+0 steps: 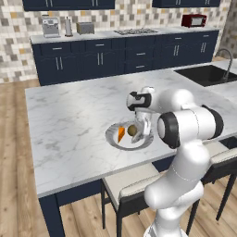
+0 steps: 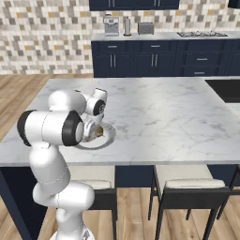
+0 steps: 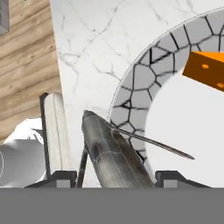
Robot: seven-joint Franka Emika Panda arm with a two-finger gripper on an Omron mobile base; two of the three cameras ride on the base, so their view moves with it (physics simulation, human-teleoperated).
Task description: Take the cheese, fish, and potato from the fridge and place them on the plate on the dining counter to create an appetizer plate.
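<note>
The hand [image 3: 116, 175] pinches the fish [image 3: 114, 155] between its two dark finger tips; the silver-grey body rises straight out from between them, its pointed end aimed away from the hand and a thin spine sticking out to one side over the plate [image 3: 140, 83]. In the left base view the hand [image 1: 140, 124] hangs just above the near-right part of the plate [image 1: 112, 134], and in the right base view the hand [image 2: 92, 127] sits low over the plate [image 2: 108, 138], mostly hidden by the arm.

Just beyond the fish, the plate's cracked-pattern grey rim curves past, with its pale centre under and ahead of the hand. Further across the plate lies the cheese [image 3: 206, 70], an orange wedge with lighter spots on its darker side, resting on the plate's inner face; the left base view shows the cheese [image 1: 121, 134] on the plate's left half. Beside it, right by the hand, sits the potato [image 1: 132, 130], also on the plate.

The plate stands on the table [image 1: 69, 115], a white veined marble slab, near its front edge. A pale stool [image 3: 56, 131] shows below that edge, over the wooden floor [image 3: 22, 65].
</note>
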